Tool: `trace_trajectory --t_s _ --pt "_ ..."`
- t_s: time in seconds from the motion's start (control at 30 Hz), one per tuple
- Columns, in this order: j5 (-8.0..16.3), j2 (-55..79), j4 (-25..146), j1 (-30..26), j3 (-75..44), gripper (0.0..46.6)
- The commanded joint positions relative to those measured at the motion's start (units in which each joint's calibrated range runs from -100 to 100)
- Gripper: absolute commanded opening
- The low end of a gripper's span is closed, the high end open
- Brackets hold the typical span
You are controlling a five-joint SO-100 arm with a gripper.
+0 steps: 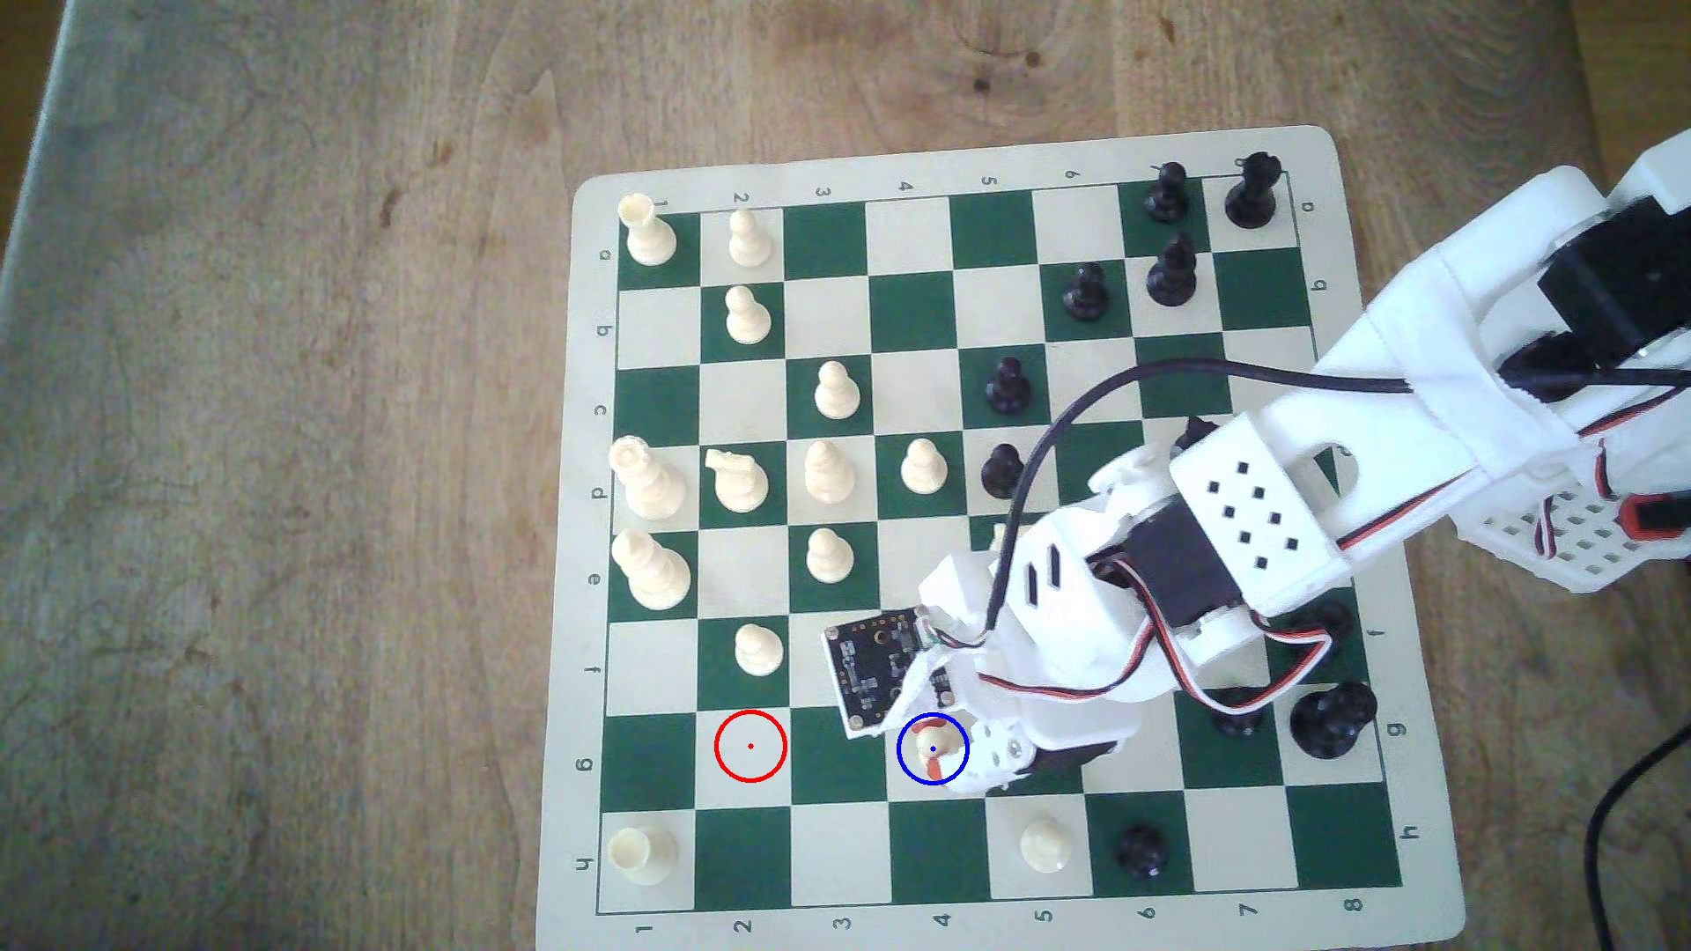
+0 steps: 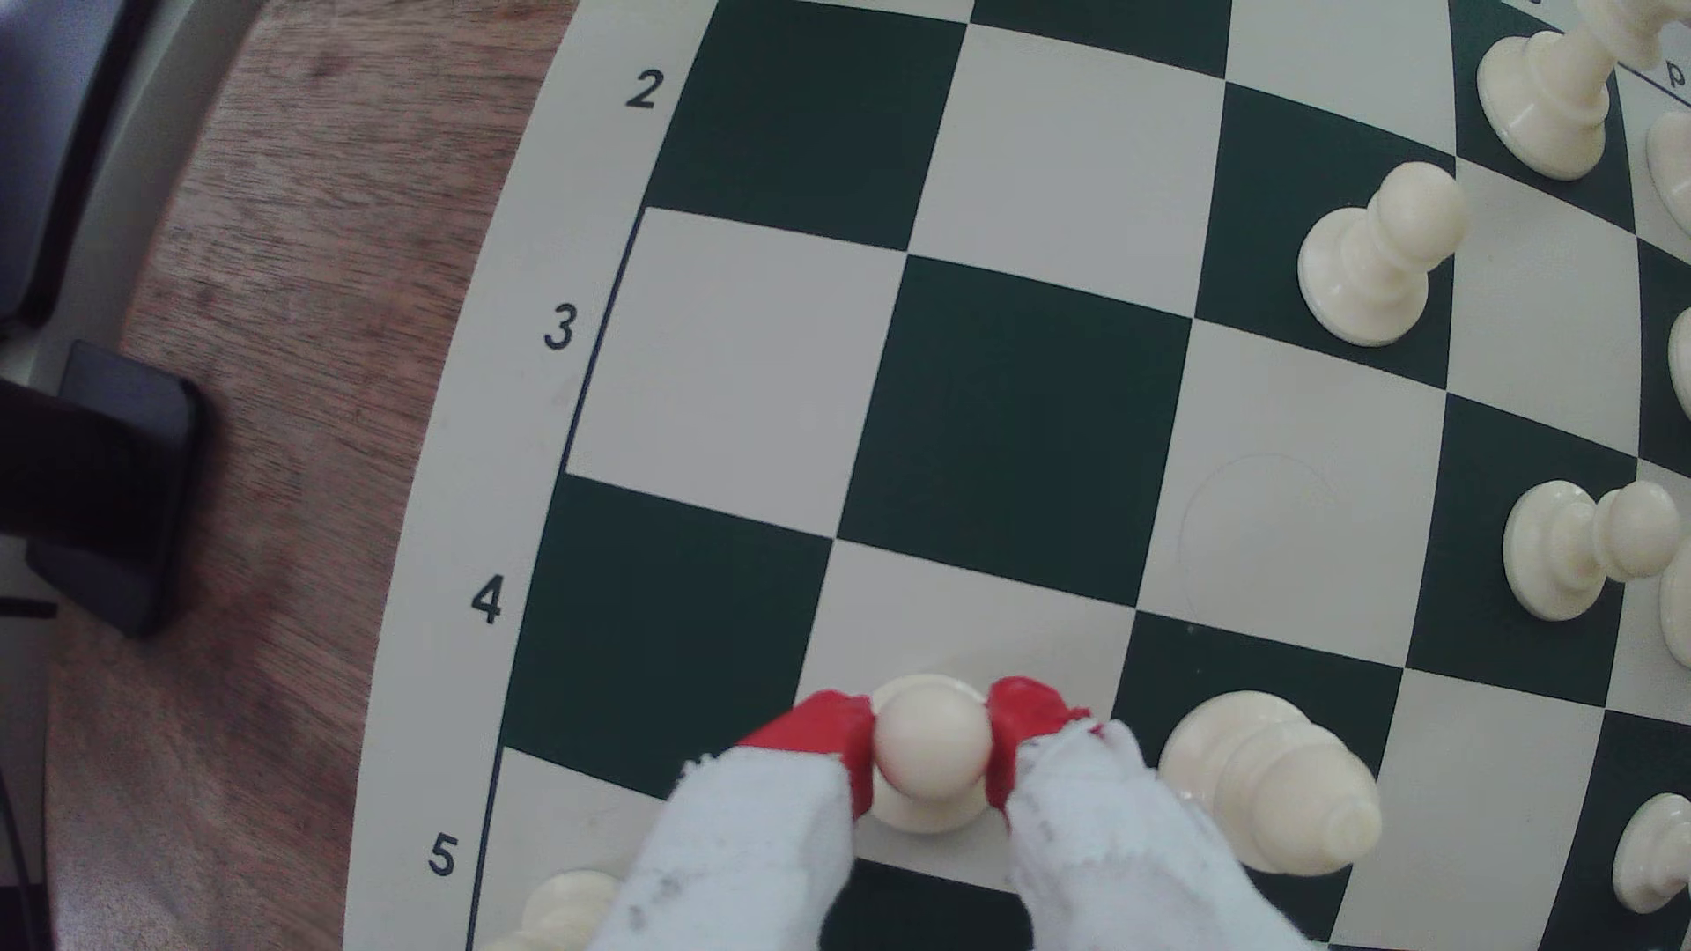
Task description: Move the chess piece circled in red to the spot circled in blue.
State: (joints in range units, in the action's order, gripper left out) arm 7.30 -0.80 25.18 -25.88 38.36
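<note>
Wooden tabletop (image 1: pixel 274 457) is carrying the chessboard (image 1: pixel 915 155). Reaching across it, the arm (image 1: pixel 1281 512) is positioning its gripper (image 2: pixel 931 750), whose red pads (image 2: pixel 828 727) are clamping the pawn (image 2: pixel 931 745) by its head, over the blue-circled spot (image 1: pixel 932 749), seemingly for release there.

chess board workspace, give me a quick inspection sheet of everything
Surface: green-and-cream roll-up chess board on a wooden table.
Job's things: small cream plastic pawn held over the blue-circled cream square; red-circled square bare.
Clutter: other cream pieces toward the exterior view's left, black pieces toward its right.
Claw: red-tipped white claw shut on the pawn's head.
Cables: black cable looping over the arm; red-white-black wires beside the wrist.
Surroundings: dark object off the table edge.
</note>
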Motion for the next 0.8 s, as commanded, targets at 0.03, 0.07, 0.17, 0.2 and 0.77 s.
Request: trace_trajectory --t_s 0.03,0.07,0.17,0.2,0.77 --pt "-0.1 -3.5 -0.4 0.6 -2.9 0.6" --pt "-0.1 -4.5 0.8 0.3 -2.8 0.5" --pt "0.0 -6.2 2.9 -0.3 -3.2 0.4" --pt "0.0 -7.2 3.8 -0.6 -3.2 0.4" --pt "0.0 -4.8 -0.9 0.5 -3.6 0.5"
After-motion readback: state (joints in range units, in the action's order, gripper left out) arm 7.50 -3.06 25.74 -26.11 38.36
